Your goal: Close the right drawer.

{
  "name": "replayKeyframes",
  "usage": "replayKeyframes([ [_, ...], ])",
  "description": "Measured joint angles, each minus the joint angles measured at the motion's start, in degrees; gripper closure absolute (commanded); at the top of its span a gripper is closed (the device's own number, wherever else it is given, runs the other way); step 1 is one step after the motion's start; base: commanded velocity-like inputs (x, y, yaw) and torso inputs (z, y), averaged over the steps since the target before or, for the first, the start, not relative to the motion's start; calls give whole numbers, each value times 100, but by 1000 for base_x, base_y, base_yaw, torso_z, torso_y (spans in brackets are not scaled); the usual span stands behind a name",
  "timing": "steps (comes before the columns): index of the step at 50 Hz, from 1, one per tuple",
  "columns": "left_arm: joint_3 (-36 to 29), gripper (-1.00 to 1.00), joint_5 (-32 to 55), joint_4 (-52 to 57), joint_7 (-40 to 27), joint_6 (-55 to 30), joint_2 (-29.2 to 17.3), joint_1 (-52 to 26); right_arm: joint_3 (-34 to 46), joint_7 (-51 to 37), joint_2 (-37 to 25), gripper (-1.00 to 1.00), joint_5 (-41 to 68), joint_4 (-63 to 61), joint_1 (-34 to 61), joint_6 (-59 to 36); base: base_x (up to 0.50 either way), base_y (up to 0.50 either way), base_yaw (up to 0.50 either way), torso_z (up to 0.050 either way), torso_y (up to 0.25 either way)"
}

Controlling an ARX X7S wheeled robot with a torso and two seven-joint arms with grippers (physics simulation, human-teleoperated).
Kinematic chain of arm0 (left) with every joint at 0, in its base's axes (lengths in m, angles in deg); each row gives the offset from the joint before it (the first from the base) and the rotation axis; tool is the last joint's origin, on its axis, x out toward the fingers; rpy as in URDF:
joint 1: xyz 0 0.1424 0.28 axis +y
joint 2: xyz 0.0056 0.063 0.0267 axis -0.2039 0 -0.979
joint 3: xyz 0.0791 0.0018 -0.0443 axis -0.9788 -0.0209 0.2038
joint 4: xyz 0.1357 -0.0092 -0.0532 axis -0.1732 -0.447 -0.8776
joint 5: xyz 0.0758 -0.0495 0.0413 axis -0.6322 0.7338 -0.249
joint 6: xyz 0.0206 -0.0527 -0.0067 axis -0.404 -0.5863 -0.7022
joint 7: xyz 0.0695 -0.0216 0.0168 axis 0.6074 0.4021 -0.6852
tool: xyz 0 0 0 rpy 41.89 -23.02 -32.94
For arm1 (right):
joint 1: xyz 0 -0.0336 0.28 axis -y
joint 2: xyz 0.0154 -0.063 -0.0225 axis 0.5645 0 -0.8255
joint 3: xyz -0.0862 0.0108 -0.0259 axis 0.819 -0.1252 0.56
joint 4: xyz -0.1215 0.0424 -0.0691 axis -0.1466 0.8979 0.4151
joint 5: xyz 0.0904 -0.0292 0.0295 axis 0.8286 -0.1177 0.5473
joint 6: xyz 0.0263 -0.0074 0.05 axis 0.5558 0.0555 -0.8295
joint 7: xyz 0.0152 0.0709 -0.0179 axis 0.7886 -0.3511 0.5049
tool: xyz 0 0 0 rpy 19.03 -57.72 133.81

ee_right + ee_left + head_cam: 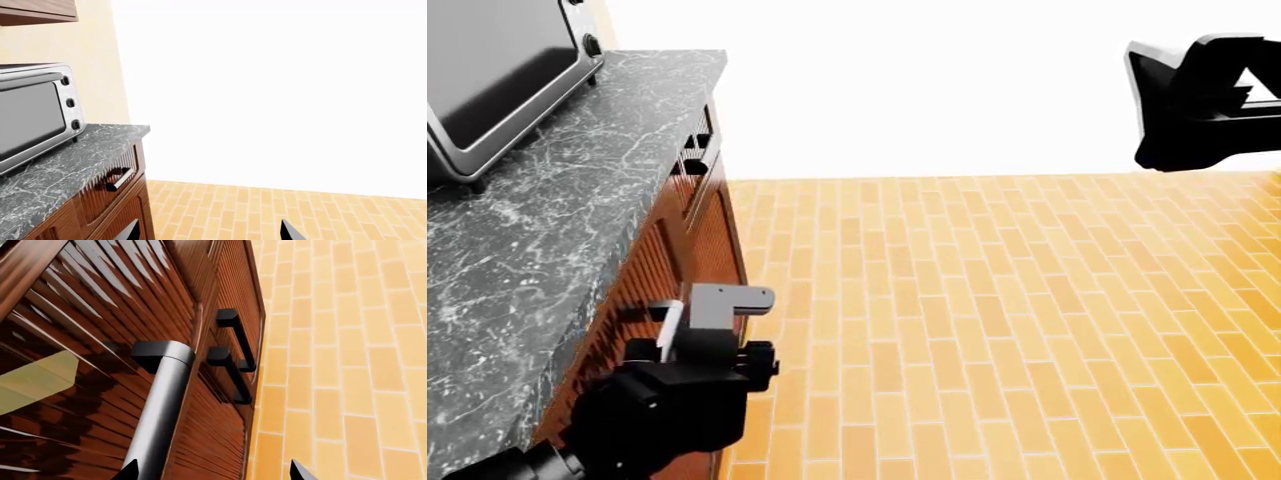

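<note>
Up close, the right drawer [80, 405] showed its reddish-brown ribbed front and metal bar handle [159, 410], tucked under the marble bench [547, 270]. My left claw [210, 472] hung open just beside that handle; my right claw [210, 231] was open too, well apart.

One toaster oven [33, 115] on one marble table [547, 250]; three knobs on the oven's front; two vertical black door handles [233, 340]; two pincers, left [714, 310] and right [1214, 100].
</note>
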Motion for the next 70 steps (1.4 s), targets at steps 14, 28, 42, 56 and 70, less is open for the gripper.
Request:
replayKeyframes([
  [14, -196, -100, -293, -219, -12, -46, -6, -10, -16, 4, 0, -100, -11, -4, -15, 1, 0, 0, 0, 0, 0],
  [28, -244, -100, -412, -385, -8, -39, -16, -16, -28, -3, 4, -100, -7, -9, -25, -7, 0, 0, 0, 0, 0],
  [42, -247, -100, -500, -584, -11, -7, -30, -22, -38, -21, 17, -100, 4, -7, -15, -25, 0, 0, 0, 0, 0],
  [56, -269, -100, -593, -757, 0, 2, -37, -32, -46, -37, 35, -100, 9, -9, -11, -39, 0, 0, 0, -1, 0],
  [70, -284, -100, -717, -882, -7, -81, 33, -32, -69, -30, 34, -100, 7, -8, -30, -40, 0, -3, 1, 0, 0],
])
